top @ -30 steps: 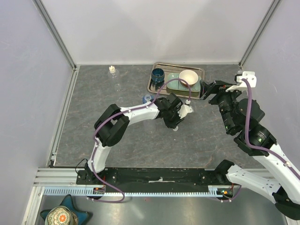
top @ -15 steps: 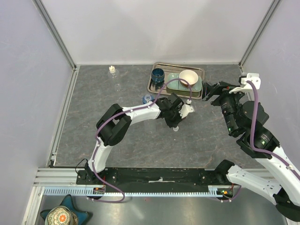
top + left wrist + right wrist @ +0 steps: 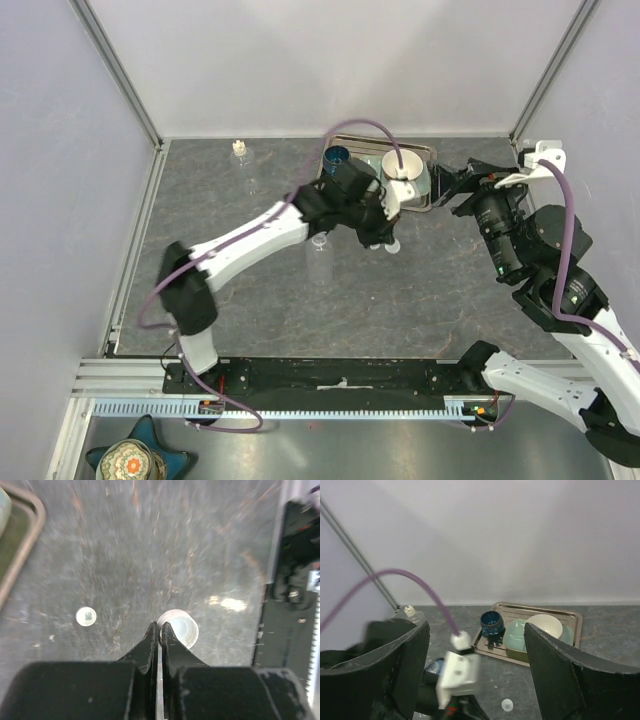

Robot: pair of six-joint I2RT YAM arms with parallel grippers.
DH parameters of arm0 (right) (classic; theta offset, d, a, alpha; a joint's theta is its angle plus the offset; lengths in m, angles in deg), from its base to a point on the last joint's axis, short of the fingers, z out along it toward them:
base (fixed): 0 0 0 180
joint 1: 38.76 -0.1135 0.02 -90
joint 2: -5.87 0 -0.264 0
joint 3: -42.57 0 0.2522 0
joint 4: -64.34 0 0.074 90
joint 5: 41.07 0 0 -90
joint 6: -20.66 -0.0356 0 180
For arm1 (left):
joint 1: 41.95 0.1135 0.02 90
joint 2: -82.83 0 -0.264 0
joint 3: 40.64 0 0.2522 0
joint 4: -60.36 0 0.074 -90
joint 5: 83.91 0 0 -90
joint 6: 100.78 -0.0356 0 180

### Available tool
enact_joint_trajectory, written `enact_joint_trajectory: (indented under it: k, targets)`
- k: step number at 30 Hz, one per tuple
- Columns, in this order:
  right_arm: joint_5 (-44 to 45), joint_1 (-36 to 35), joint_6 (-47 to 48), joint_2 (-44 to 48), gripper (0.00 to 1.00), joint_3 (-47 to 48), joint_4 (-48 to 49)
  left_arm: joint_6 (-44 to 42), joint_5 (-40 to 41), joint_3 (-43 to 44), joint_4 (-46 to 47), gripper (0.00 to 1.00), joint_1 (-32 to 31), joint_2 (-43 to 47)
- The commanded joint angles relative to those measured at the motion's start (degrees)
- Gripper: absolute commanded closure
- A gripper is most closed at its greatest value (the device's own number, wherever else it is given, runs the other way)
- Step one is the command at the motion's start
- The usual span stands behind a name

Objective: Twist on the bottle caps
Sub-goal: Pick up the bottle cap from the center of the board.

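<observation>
Metal tray [image 3: 540, 608], blue cup [image 3: 492, 621], bowl [image 3: 546, 625] beyond white cap [image 3: 181, 630]

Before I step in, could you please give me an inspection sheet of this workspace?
Surface: grey table, mottled and lightly scuffed.
Job's things: clear bottle mid-table, no cap seen on it; capped bottle at the far left; loose cap lying on the table.
Clutter: tray at the far side, holding dark blue cup, white bowl and green dishes.
Grippers: left gripper shut on the rim of the held cap; right gripper open, empty.
Cables: purple cable of the left arm arcs above the tray.
Surroundings: pale walls, aluminium frame.
</observation>
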Motion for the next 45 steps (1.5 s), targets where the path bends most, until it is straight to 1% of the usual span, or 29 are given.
enact_joint_trajectory:
  k: [1,3,4,8,9,11,12,13,14,15,16,17,18,19,20,22,23,24,25,26,28,29,30,32,35,38,45]
  targets:
    - [-9.3,0.2,2.0,-3.6,0.15,5.0,0.4,3.7,-5.0,0.8,-1.0,0.98,0.2,17.1]
    - [-13.4,0.2,2.8,-6.1,0.12,6.7,0.3,3.8,-5.1,-2.2,-1.0,0.98,0.5,21.7]
    - [-15.1,0.2,3.1,-6.6,0.09,7.2,0.4,3.7,-5.6,-3.0,-1.0,0.98,0.9,25.6]
    - [-22.8,0.3,3.8,-9.7,0.03,9.7,2.2,4.2,-9.2,-1.9,-5.6,0.98,5.7,30.9]
    - [-24.2,0.2,4.0,-10.0,0.02,10.1,3.2,4.5,-10.2,-1.7,-6.1,0.98,8.7,31.8]
    - [-29.1,0.3,5.2,-10.6,0.02,10.0,4.5,7.2,-14.7,-0.9,-5.8,0.98,12.4,34.3]
    - [-30.6,0.2,5.7,-10.4,0.02,9.5,6.7,8.3,-16.4,-0.6,-5.3,0.98,15.7,35.0]
    - [-31.5,0.2,6.3,-10.2,0.02,9.1,7.6,9.8,-20.1,-0.1,-4.7,0.98,17.4,35.7]
    - [-35.6,0.3,6.7,-10.3,0.02,8.7,8.3,13.7,-22.0,0.7,-4.3,0.98,19.0,36.5]
    - [-37.3,0.2,7.2,-10.3,0.02,8.7,9.4,15.4,-23.7,1.3,-3.9,0.98,21.7,36.6]
    - [-39.0,0.2,7.3,-10.2,0.02,8.3,10.3,17.2,-27.1,1.7,-2.9,0.98,22.9,36.8]
    - [-42.9,0.2,7.9,-9.6,0.02,7.3,11.4,21.1,-28.7,2.1,-2.1,0.98,24.1,37.0]
    - [-45.0,0.2,8.1,-9.3,0.02,6.7,13.9,23.6,-30.5,1.6,-0.5,0.98,25.9,37.2]
    - [-47.0,0.2,8.2,-8.8,0.02,6.1,14.9,26.3,-34.1,0.7,3.8,0.98,26.9,37.6]
    - [-49.2,0.2,8.5,-8.4,0.02,5.6,15.8,32.7,-36.0,-1.9,7.4,0.98,27.8,37.9]
    - [-53.4,0.2,9.0,-8.0,0.02,5.7,15.7,39.6,-39.8,-4.9,14.0,0.98,29.8,38.6]
    - [-54.7,0.1,9.4,-7.7,0.02,5.7,15.8,46.4,-40.7,-7.5,21.6,0.98,30.3,38.7]
    - [-56.6,0.2,10.3,-7.5,0.02,5.5,16.7,49.9,-41.5,-8.7,25.0,0.98,31.0,38.4]
    - [-57.3,0.2,10.7,-7.2,0.02,5.1,17.7,53.5,-43.0,-9.8,29.5,0.98,31.2,38.0]
    - [-57.6,0.3,10.8,-6.7,0.02,4.1,18.4,60.5,-43.7,-11.8,36.9,0.98,31.3,37.7]
    - [-58.5,0.2,10.8,-6.5,0.02,3.4,18.9,65.9,-43.8,-13.1,42.5,0.98,31.2,36.8]
    - [-58.7,0.3,12.3,-6.6,0.02,2.9,19.6,70.6,-43.6,-14.3,44.8,0.98,31.2,36.5]
    - [-59.1,0.2,12.4,-6.8,0.02,2.6,20.2,72.4,-43.5,-14.7,49.2,0.98,31.2,36.4]
    - [-59.8,0.1,12.7,-7.4,0.02,1.6,22.8,75.0,-43.3,-14.6,50.5,0.98,31.1,35.4]
    - [-60.3,0.1,13.4,-8.5,0.04,0.6,25.8,77.5,-42.7,-14.6,52.2,0.98,30.9,35.2]
    - [-60.2,-0.5,15.1,-9.8,0.07,0.4,27.1,79.4,-42.0,-14.6,53.7,0.98,30.7,35.6]
    - [-53.0,-7.3,21.9,-12.2,0.13,1.0,27.9,83.3,-40.4,-15.6,55.5,0.98,29.6,35.1]
